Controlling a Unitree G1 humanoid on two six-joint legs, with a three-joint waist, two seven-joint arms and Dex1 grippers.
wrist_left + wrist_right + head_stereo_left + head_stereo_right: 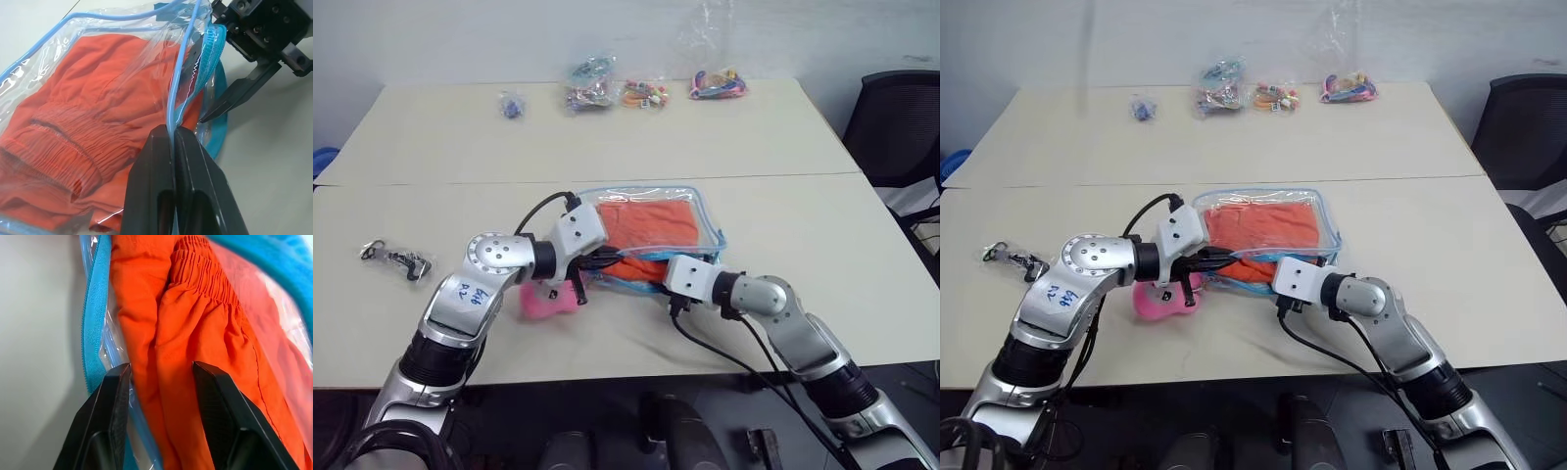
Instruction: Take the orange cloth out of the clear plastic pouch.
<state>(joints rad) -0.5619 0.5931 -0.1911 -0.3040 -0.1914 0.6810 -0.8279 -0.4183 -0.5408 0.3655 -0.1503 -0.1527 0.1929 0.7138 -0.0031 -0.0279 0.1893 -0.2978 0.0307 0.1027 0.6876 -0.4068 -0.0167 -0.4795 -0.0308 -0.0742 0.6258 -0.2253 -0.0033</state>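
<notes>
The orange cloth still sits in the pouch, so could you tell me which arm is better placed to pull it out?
Right. The right gripper is open astride the orange cloth at the pouch's mouth, while the left gripper is shut on the clear plastic pouch edge.

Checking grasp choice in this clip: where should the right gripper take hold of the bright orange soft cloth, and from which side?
Grip the bunched fold of the bright orange soft cloth at the clear plastic pouch's open zipper mouth, coming in from the robot's side. The left gripper pinches the pouch edge up, exposing it.
</notes>
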